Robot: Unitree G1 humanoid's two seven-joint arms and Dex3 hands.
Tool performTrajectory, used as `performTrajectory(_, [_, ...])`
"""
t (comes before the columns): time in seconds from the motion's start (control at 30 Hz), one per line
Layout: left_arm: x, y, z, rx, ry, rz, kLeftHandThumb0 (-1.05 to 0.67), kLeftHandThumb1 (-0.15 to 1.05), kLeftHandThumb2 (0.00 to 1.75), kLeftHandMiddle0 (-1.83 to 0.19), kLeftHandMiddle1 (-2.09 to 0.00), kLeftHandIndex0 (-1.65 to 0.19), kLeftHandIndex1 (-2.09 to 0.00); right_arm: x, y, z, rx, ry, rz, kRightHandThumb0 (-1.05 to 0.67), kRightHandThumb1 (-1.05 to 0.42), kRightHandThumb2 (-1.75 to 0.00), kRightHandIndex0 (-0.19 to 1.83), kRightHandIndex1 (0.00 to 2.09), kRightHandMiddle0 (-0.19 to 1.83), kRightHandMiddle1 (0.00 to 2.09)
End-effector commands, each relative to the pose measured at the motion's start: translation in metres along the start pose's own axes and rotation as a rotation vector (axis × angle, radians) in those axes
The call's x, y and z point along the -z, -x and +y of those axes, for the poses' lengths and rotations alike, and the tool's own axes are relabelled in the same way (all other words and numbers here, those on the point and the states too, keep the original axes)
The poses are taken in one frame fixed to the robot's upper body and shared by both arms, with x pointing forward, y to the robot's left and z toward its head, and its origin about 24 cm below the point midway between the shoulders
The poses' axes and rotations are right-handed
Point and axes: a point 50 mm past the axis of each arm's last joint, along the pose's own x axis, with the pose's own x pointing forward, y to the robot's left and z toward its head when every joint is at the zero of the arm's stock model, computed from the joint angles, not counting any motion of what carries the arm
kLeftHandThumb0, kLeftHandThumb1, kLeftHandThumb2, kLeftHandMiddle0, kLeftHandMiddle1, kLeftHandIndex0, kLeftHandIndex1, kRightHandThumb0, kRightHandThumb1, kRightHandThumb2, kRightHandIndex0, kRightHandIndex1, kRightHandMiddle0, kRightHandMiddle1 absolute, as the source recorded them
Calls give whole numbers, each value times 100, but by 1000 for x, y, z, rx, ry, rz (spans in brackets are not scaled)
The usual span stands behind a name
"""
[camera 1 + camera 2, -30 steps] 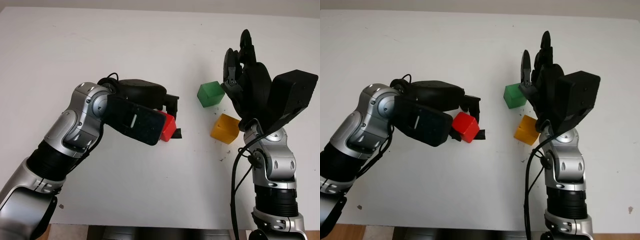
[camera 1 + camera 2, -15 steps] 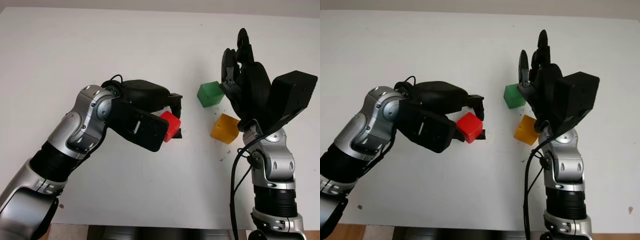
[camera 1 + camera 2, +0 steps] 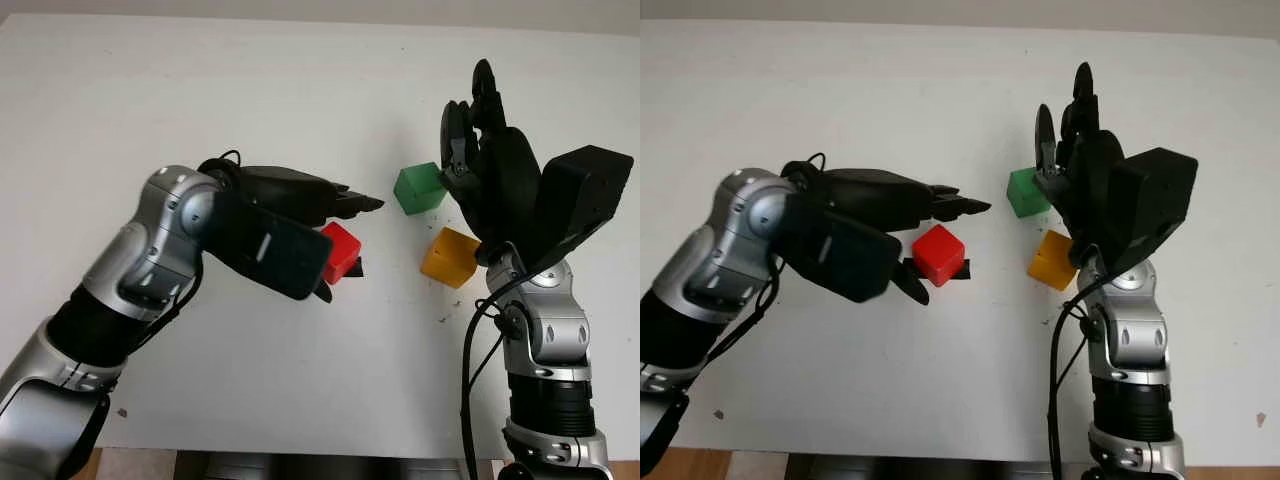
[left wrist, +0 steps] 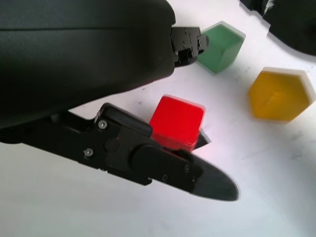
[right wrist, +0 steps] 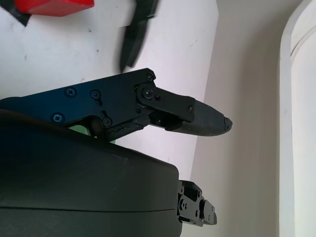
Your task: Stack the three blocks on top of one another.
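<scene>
No stacking is done yet: all three blocks sit singly on the white surface (image 3: 200, 90). The red block (image 3: 938, 254) lies near the middle of the head-camera frame, on a small dark patch. The green block (image 3: 420, 188) sits to its upper right, and the yellow block (image 3: 450, 257) lies just below the green one, close to it but apart.

The left hand (image 3: 335, 235) reaches in from the lower left and is open wide around the red block, holding nothing. Its upper fingers (image 3: 960, 207) stretch out above the block toward the green one, while the thumb (image 4: 163, 165) lies low on the near side. In the left wrist view the block sits free between them.

The right hand (image 3: 480, 160) stands raised at the right of the frame, open and empty, just beside the green and yellow blocks and partly in front of them.

By my judgement the stacking remains: the red block has been set down as the base and the other two must be lifted onto it in turn.
</scene>
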Motion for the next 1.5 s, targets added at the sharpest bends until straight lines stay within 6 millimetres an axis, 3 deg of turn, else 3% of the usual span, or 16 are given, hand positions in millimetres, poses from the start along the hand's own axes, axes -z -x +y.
performTrajectory(0.0, [7, 15, 7, -52, 131, -12, -103, 104, 15, 19, 0, 19, 0, -12, 4, -8, 2, 54, -44, -60, -105, -64, -19, 0, -19, 0])
performTrajectory(0.07, [12, 23, 9, -98, 252, -13, -104, 105, 17, 19, 0, 19, 0, -19, 6, -11, 3, 85, -48, -60, -105, -61, -19, 0, -19, 0])
performTrajectory(0.13, [21, 34, 9, -227, 358, -70, -97, 105, 42, 19, 0, 19, 0, -28, 7, -18, 0, 123, -50, -61, -105, -54, -19, 0, -19, 0])
performTrajectory(0.23, [43, 45, -1, -480, 517, -97, -87, 105, 61, 19, 0, 19, 0, -41, 12, -33, -13, 350, -54, -66, -105, -45, -13, 4, -11, 5])
performTrajectory(0.37, [66, 50, -17, -763, 710, -76, -82, 105, 61, 19, -1, 19, -1, -53, 19, -53, -66, 465, -46, -63, -104, -20, -4, 7, -3, 7])
performTrajectory(0.53, [96, 44, -36, -906, 848, -9, -78, 105, 61, 19, 0, 17, -2, -70, 24, -72, -151, 630, -20, -60, -91, -3, 0, 9, 4, 8])
performTrajectory(0.67, [114, 37, -51, -919, 940, 12, -77, 105, 61, 19, 0, 19, -1, -85, 27, -82, -265, 846, -16, -64, -85, -3, 4, 9, 9, 9])
performTrajectory(0.8, [111, 39, -61, -927, 1012, -7, -76, 105, 60, 19, -1, 18, -1, -97, 28, -86, -420, 1082, -55, -53, -77, -3, 7, 8, 16, 10])
performTrajectory(1.07, [114, 41, -73, -900, 1041, 34, -76, 105, 66, 19, -1, 19, -2, -110, 32, -84, -656, 1521, -175, -51, -80, -6, 11, 8, 21, 8])
performTrajectory(1.23, [114, 38, -74, -887, 1079, 29, -76, 105, 69, 19, 0, 19, -3, -108, 36, -77, -799, 1719, -347, -50, -85, -7, 11, 6, 24, 8])
performTrajectory(1.47, [114, 36, -76, -881, 1083, 51, -79, 105, 69, 19, -3, 16, -5, -88, 34, -61, -883, 1806, -524, -53, -83, -5, 11, 6, 27, 8])
